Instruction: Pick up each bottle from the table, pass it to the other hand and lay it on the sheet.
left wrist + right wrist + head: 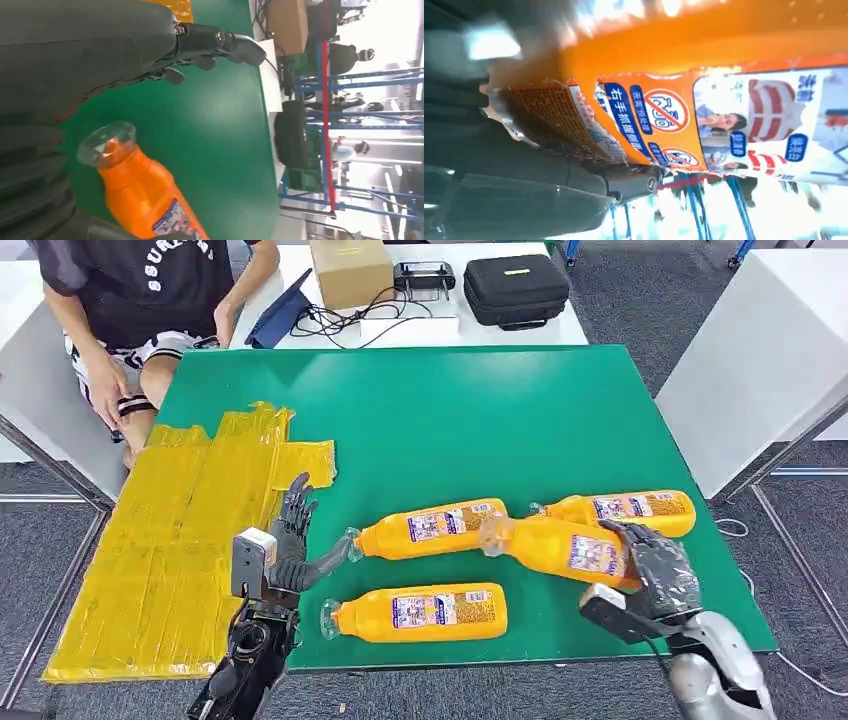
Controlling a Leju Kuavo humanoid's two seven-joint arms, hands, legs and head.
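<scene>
Head view: I see my right hand (pixel 650 565) wrapped around 1 orange bottle (pixel 560 545), raised and tilted over the green table (pixel 450 420). My left hand (pixel 290 540) hangs with fingers spread, holding nothing, beside the yellow sheet (pixel 170 540). 3 more bottles lie on the table.

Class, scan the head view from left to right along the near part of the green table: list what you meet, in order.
yellow sheet → left hand → nearest bottle → bottle held by the right hand → right hand
</scene>
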